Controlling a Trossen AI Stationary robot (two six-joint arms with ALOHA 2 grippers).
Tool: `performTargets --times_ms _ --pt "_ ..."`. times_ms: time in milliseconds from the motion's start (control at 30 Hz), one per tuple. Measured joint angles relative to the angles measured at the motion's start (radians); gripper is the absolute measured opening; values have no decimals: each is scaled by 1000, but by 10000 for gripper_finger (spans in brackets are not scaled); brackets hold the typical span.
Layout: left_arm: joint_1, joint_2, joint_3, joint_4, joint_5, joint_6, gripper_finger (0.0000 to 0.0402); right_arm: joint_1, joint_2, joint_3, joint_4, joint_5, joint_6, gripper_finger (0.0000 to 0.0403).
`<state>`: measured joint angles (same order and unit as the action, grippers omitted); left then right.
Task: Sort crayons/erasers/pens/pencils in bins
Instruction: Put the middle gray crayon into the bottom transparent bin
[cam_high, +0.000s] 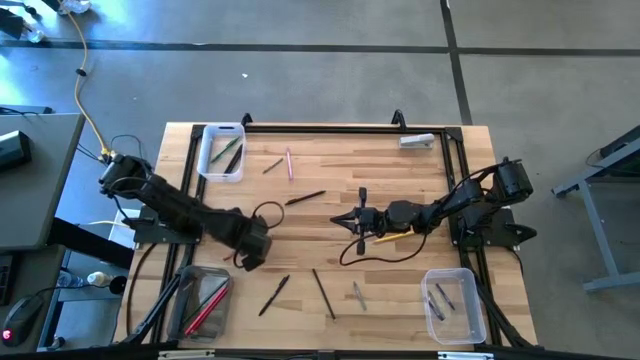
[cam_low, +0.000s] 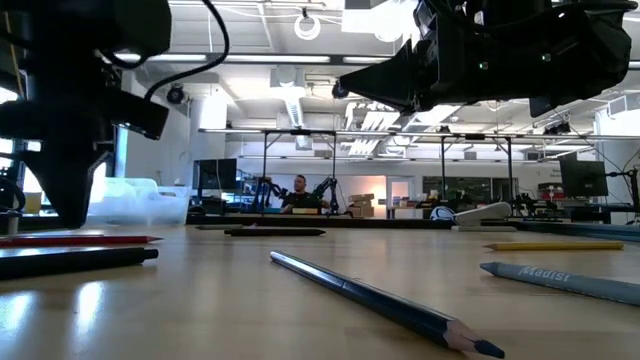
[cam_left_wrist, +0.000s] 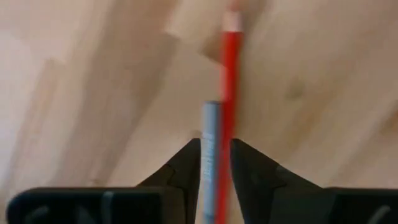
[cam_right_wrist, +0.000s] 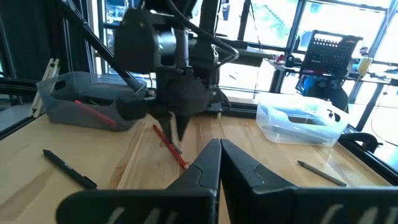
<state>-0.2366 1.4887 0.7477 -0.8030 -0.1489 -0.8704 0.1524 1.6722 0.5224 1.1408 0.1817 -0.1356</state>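
The left tool (cam_left_wrist: 214, 163) stands low over the table (cam_high: 330, 215) near its front left, its fingers (cam_left_wrist: 184, 163) opening over a grey-blue crayon (cam_left_wrist: 210, 143), with a red pencil (cam_left_wrist: 230, 93) lying just beside; it holds nothing yet. The right tool (cam_high: 350, 222), clenched and empty, waits mid-table. These sticks should be light, stiff and prone to roll, so pinch mid-shaft. The grey-tinted bin (cam_high: 200, 303) sits close by
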Motion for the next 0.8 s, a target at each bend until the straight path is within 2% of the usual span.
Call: performTargets --times_ms 100,267,600,800 --pt "20 0 -23 5 -20 -8 88 0 0 0 0 0 0 0" --pt "34 -4 -55 75 17 26 85 0 0 0 0 -1 0 0" --pt "34 2 -59 58 -17 45 76 0 0 0 -3 -2 4 0" --pt "55 3 -68 67 -15 159 62 0 0 0 -8 -2 4 0"
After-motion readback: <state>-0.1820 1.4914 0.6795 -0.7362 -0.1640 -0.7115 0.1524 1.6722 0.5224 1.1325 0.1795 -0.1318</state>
